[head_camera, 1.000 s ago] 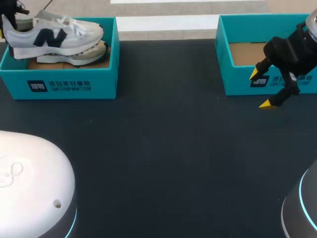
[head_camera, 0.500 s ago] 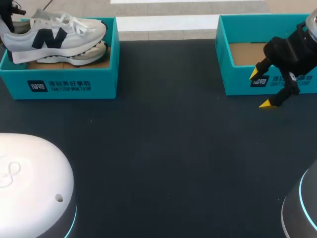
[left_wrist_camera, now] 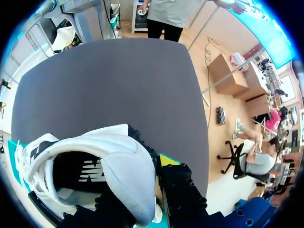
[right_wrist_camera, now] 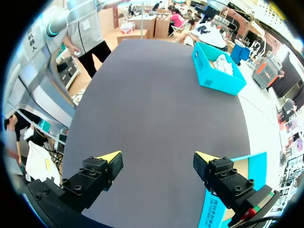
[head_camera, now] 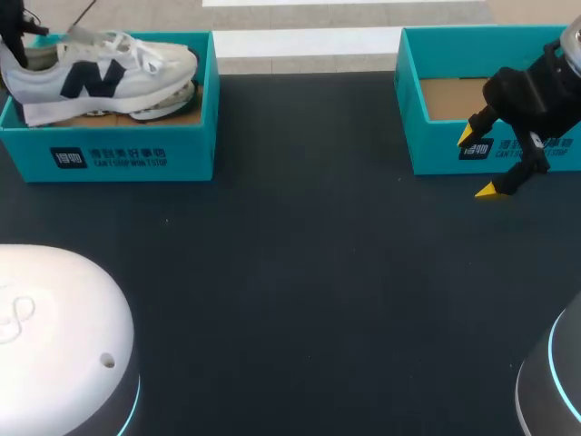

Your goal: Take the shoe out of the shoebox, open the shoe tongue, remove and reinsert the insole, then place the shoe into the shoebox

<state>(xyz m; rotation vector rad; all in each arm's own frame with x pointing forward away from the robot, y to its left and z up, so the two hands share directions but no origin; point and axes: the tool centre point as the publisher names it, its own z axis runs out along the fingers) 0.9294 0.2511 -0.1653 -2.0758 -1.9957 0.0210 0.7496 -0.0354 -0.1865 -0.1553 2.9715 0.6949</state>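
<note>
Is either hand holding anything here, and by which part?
Left hand grips the white shoe by its heel; right hand is open, empty.

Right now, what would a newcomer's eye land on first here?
A white lace-up sneaker with a dark side logo, held by its heel in the left arm's jaws over the teal cardboard shoebox at the far left of the dark table, with a second shoe lying inside. At the far right, the right arm's yellow-tipped jaws stand open before a second teal box showing a bare brown floor.
</note>
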